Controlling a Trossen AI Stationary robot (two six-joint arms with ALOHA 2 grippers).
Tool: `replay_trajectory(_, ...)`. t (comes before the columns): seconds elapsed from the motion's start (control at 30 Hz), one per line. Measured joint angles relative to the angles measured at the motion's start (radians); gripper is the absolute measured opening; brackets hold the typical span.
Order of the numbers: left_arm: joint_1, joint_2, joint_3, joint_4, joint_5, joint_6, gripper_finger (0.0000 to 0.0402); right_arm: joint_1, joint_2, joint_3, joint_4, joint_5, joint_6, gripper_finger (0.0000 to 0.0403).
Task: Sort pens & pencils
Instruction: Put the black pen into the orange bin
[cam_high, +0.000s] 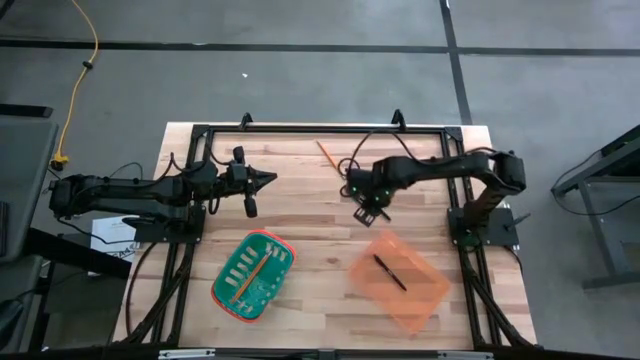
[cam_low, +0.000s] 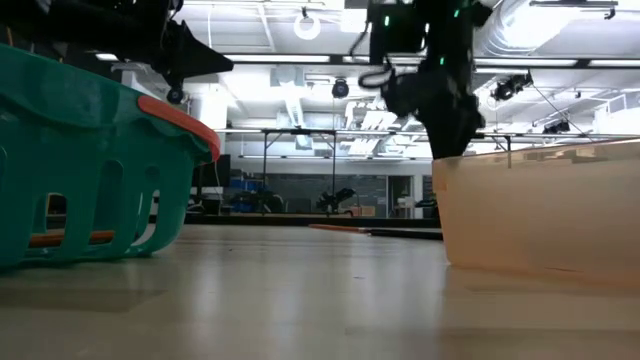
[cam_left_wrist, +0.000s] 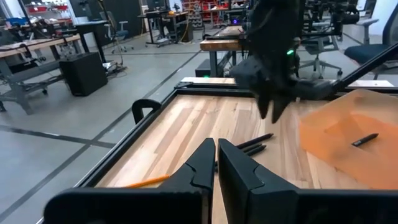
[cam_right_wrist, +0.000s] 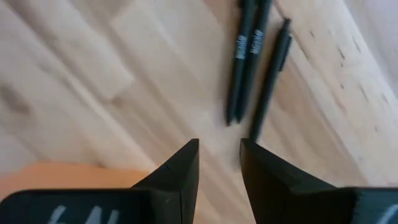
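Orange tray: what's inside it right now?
One black pen lies inside the orange tray, seen from above. In the low view the tray's wall hides its contents.

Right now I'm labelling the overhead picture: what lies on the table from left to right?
Left gripper → green basket → loose pencil → right gripper → orange tray.

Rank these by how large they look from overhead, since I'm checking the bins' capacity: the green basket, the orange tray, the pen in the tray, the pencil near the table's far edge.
1. orange tray
2. green basket, looks slightly smaller than the tray
3. pen and pencil: both thin, similar length, too close to rank
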Motion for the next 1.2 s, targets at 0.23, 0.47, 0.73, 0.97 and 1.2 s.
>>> replay_trajectory(0.23, 0.0, 0.0, 0.0, -0.005, -0.001, 0.02, 0.001, -0.08, 0.078, -0.065, -0.004, -0.049, -0.111, 0.0108)
replay_trajectory(0.47, 0.0, 0.0, 0.0, -0.004, -0.001, 0.026, 0.001, -0.119, 0.105, -0.129, 0.019, -0.062, -0.156, 0.0108)
replay_trajectory(0.73, 0.0, 0.0, 0.0, -0.004, -0.001, 0.026, 0.001, -0.132, 0.105, -0.208, 0.163, -0.075, -0.157, 0.0108)
replay_trajectory(0.97, 0.0, 0.0, 0.0, -0.004, -0.001, 0.026, 0.001, -0.131, 0.098, -0.251, 0.22, -0.054, -0.147, 0.0102)
replay_trajectory(1.2, 0.0, 0.0, 0.0, -0.004, -0.008, 0.026, 0.001, -0.131, 0.099, -0.27, 0.232, -0.052, -0.131, 0.0025)
